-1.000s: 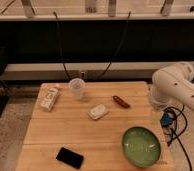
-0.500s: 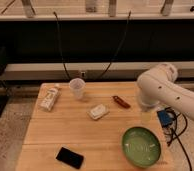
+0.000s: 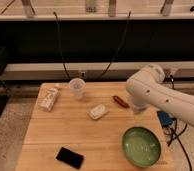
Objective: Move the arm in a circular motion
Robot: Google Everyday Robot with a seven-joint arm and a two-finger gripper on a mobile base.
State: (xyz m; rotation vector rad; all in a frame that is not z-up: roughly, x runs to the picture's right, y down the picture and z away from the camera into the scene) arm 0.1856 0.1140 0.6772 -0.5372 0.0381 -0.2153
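Gripper (image 3: 137, 108) seems to be the short stub hanging beneath the far-left joint of the arm (image 3: 165, 97), over the right half of the table (image 3: 45, 140); whether it is released or clenched I cannot tell. Over the last 1 second the arm has swung left from the table's right edge toward its middle, while the green bowl (image 3: 141, 146), black phone (image 3: 70, 157), carton (image 3: 49, 97), cup (image 3: 77, 88), white packet (image 3: 98, 111) and reddish snack (image 3: 121, 101) have not shifted. I judge this leftward sweep as 1 arc of the circle, not yet closed.
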